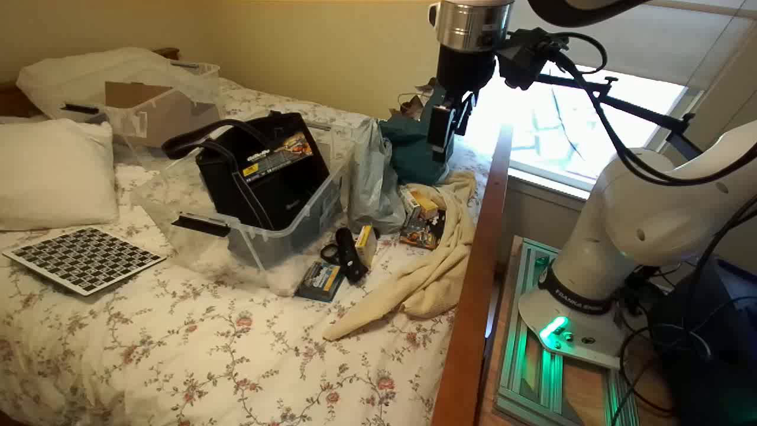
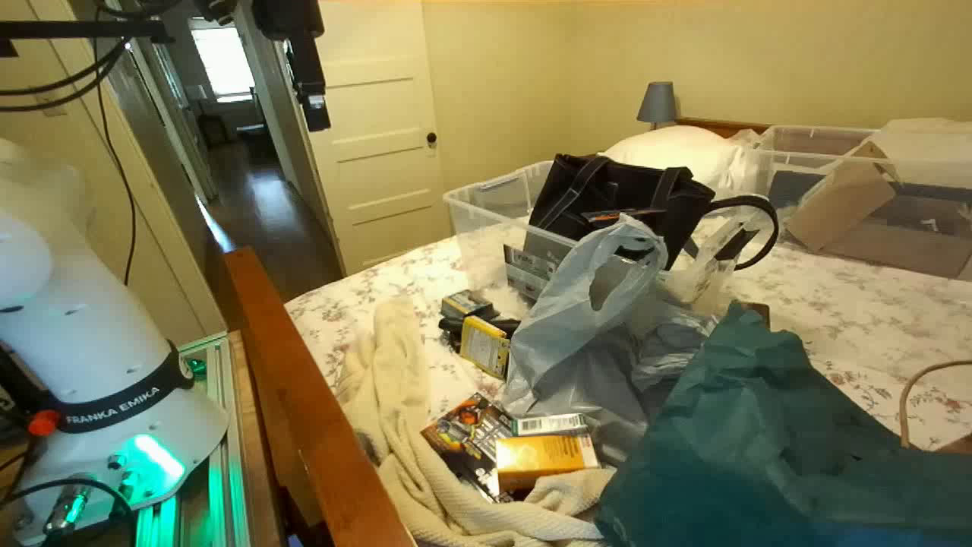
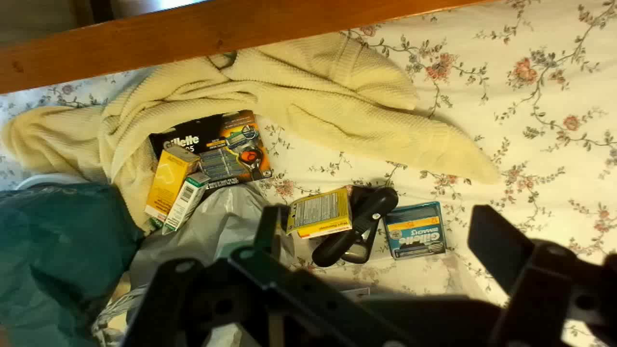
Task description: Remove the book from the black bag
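Gripper (image 3: 378,225) hangs near robot-side edge of bed (image 1: 254,361), jaws apart, empty; black bag (image 1: 273,201) leans in clear bin (image 1: 288,245), walls presumably propping it.

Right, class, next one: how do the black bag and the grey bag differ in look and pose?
The black bag sits tilted in a clear bin; the grey bag rests outside it, on the bed. The black bag looks opaque and flat-sided; the grey bag looks thin and crumpled. The gripper holds neither bag.

There's one black bag (image 2: 630,190) (and two bins (image 1: 278,251)).
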Available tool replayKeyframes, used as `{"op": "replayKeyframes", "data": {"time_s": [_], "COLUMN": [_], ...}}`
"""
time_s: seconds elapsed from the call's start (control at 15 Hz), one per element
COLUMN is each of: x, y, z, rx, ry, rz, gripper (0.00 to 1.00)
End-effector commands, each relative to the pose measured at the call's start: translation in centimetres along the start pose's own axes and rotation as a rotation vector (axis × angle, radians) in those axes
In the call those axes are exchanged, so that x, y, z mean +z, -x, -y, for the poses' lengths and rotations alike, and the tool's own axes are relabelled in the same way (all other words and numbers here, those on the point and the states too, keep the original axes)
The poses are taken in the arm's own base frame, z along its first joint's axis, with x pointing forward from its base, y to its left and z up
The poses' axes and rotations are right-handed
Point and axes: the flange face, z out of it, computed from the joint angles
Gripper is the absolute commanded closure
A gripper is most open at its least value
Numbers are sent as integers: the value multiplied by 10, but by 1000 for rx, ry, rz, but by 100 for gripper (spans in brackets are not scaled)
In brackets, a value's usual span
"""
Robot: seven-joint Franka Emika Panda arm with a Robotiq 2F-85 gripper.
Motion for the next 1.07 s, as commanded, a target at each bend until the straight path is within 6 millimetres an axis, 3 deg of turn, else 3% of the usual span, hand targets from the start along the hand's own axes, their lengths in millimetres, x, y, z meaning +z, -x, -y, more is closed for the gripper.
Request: {"op": "replayKeyframes", "data": {"time_s": [0.0, 0.27, 0.73, 1.0], "x": [-1, -1, 16, 35], "y": [0, 0, -98, -156], "z": [0, 0, -30, -23], "rx": [0, 0, 207, 254], "ry": [0, 0, -167, -236], "rz": [1, 1, -163, -211], "gripper": [0, 0, 0, 0]}}
